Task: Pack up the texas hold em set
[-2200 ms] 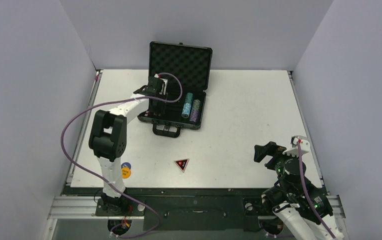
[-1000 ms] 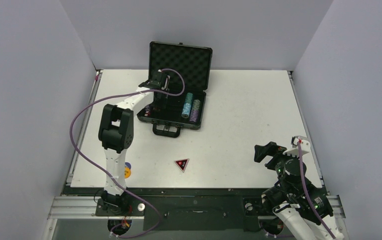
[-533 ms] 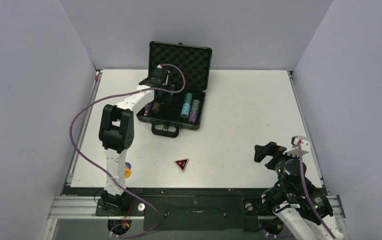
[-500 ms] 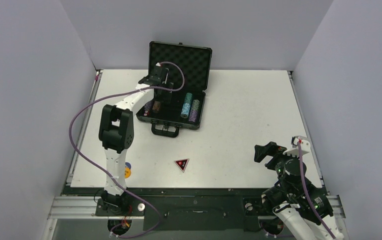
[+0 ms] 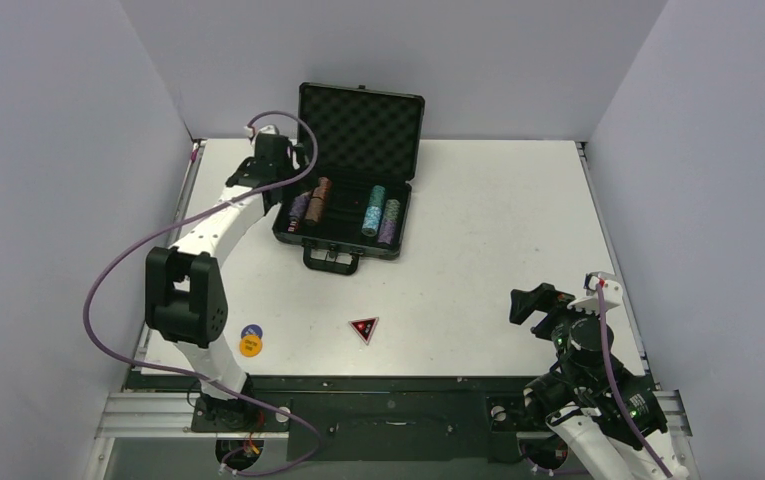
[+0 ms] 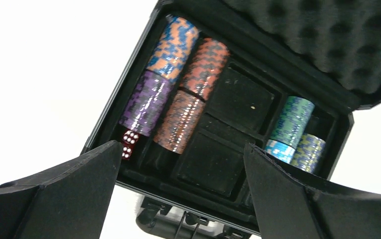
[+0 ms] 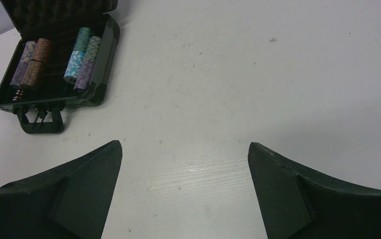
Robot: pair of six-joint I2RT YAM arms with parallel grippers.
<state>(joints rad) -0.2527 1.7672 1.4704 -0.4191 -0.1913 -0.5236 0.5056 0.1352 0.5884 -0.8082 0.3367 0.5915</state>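
The black foam-lined briefcase (image 5: 343, 243) stands open at the back of the table. In it lie a purple stack (image 5: 299, 207), a brown stack (image 5: 319, 200), a teal stack (image 5: 375, 210) and red dice (image 6: 128, 144). My left gripper (image 5: 280, 168) is open and empty, above the case's left edge; in its wrist view (image 6: 182, 147) it looks down on the brown stack (image 6: 186, 119). The black-red triangle (image 5: 364, 328) and the yellow disc (image 5: 250, 346) with the blue disc (image 5: 252, 331) lie near the front. My right gripper (image 5: 533, 300) is open and empty at the front right (image 7: 184, 144).
The case's handle (image 5: 333, 262) points toward me. The case lid (image 5: 363, 125) stands upright against the back wall. Grey walls close the table on three sides. The right wrist view shows the case (image 7: 103, 64) far to its upper left.
My left gripper has pulled out of the case and moved up. The brown stack now lies uncovered beside the purple one. The right arm has not moved.
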